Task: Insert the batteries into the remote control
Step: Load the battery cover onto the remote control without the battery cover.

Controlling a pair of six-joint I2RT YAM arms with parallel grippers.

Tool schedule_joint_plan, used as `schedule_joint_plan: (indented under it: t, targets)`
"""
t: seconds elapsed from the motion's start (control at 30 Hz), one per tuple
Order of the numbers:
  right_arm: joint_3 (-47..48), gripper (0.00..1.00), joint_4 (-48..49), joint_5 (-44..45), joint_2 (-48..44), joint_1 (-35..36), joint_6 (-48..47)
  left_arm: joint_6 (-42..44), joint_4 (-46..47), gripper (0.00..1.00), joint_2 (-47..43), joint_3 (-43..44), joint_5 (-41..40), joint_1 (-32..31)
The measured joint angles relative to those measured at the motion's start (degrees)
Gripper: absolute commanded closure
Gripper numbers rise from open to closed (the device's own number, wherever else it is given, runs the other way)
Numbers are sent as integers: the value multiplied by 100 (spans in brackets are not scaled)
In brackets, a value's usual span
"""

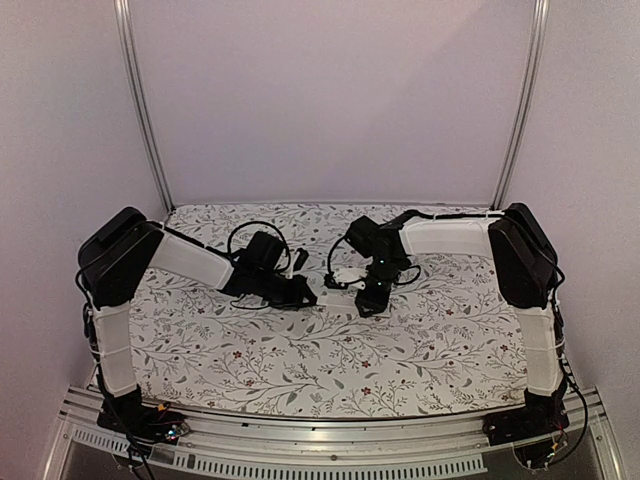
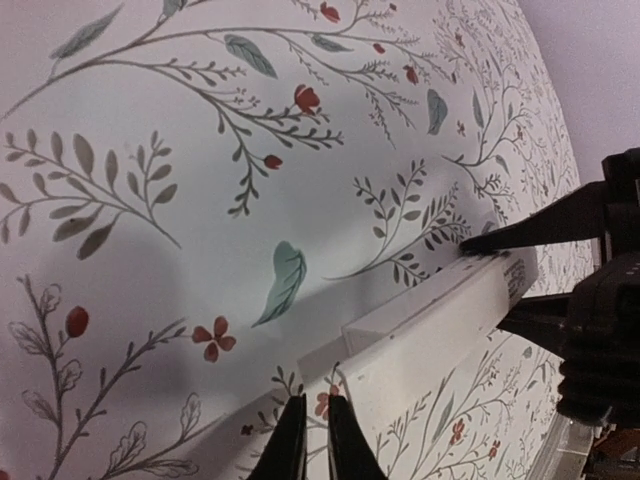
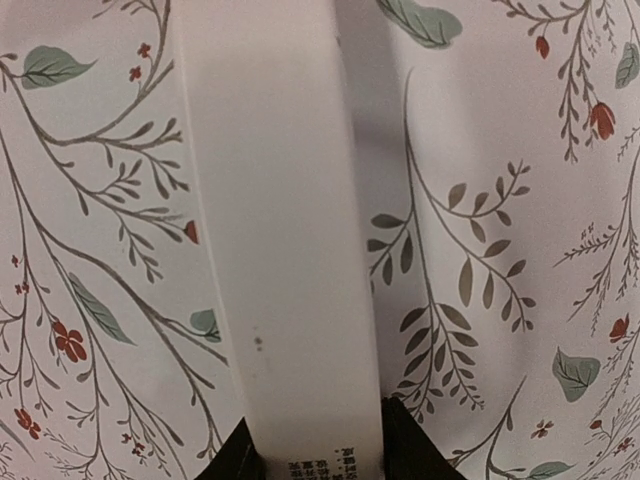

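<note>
The remote control (image 3: 285,230) is a slim white bar with small print at one end. My right gripper (image 3: 315,420) is shut on that printed end and holds the bar just over the cloth. In the left wrist view the remote (image 2: 440,335) runs from my right gripper's black fingers (image 2: 520,232) toward my left gripper (image 2: 315,402). A thinner white section (image 2: 335,350) juts from its near end. My left gripper's fingers are pressed nearly together with nothing between them, tips right at that end. From above, the remote (image 1: 345,275) lies between the left gripper (image 1: 312,297) and the right gripper (image 1: 363,285). No batteries are in view.
The table is covered by a floral cloth (image 1: 300,350). Black cables (image 1: 250,235) loop over both wrists at the back middle. Metal frame posts (image 1: 145,110) stand at the back corners, and a rail (image 1: 330,450) runs along the near edge.
</note>
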Motion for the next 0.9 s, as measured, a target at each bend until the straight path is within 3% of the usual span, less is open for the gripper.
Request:
schedule_joint_plan:
  t: [0.9]
  targets:
    - [55, 64, -50, 46, 31, 0, 0, 13, 101, 91, 122, 197, 232, -87]
